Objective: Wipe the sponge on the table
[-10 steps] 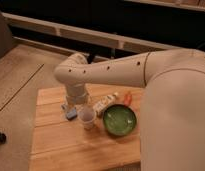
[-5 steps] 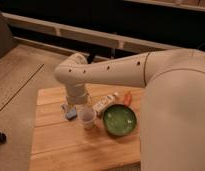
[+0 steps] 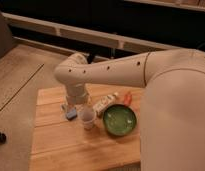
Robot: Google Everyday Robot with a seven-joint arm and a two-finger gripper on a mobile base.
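Observation:
The sponge, a small blue-grey pad, lies on the light wooden table left of centre. My gripper points straight down from the bent white arm and sits right over the sponge's back edge, well above it. There is no contact between them. The arm reaches in from the right, and its bulky white body covers the table's right side.
A clear cup stands just right of the sponge. Beside it is a green bowl. A white tube and a small orange item lie behind them. Grey-brown floor lies left of the table, with a dark object on it.

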